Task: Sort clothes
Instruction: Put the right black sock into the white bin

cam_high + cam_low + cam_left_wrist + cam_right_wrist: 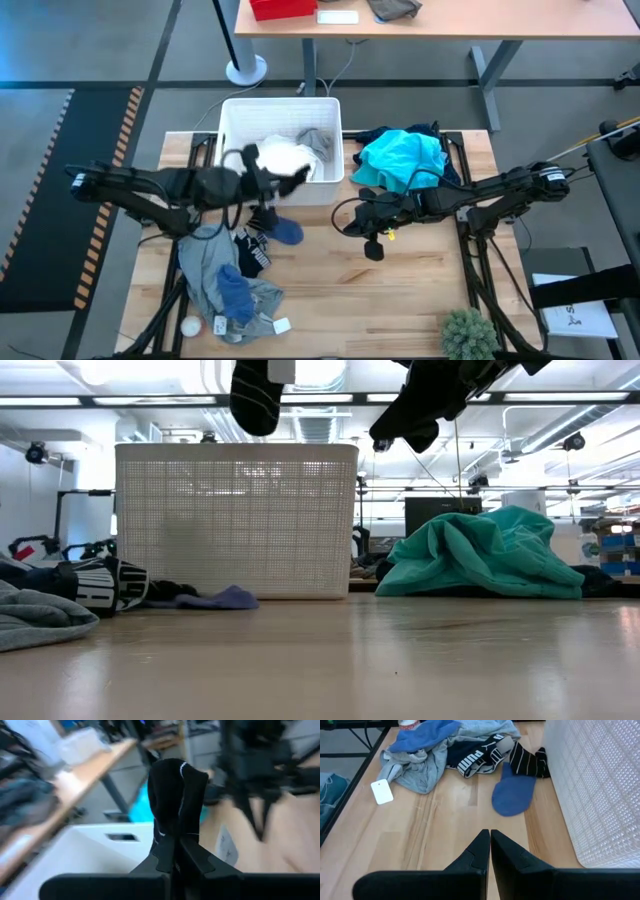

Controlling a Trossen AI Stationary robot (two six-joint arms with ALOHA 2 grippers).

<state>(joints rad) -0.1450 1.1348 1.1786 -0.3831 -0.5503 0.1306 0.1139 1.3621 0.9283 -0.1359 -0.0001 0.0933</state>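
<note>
Left gripper (175,851) clamped on dark sock (176,800) in wrist view; right gripper (489,851) closed, empty, above bare table (445,835).

I pinch a dark sock (176,805) aloft beside white clothes (283,157) in the basket; teal garment (400,158) heaped right, grey-blue pile (226,283) lying front-left

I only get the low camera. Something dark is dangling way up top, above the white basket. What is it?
Observer: A dark sock, pinched in the left gripper.
Operator: Is anything inside the basket?
Observer: Yes. The basket holds a white cloth and a grey piece.
Operator: Does the other arm hold anything?
Observer: No. The right gripper is shut and empty, over bare table near a blue sock.
</note>
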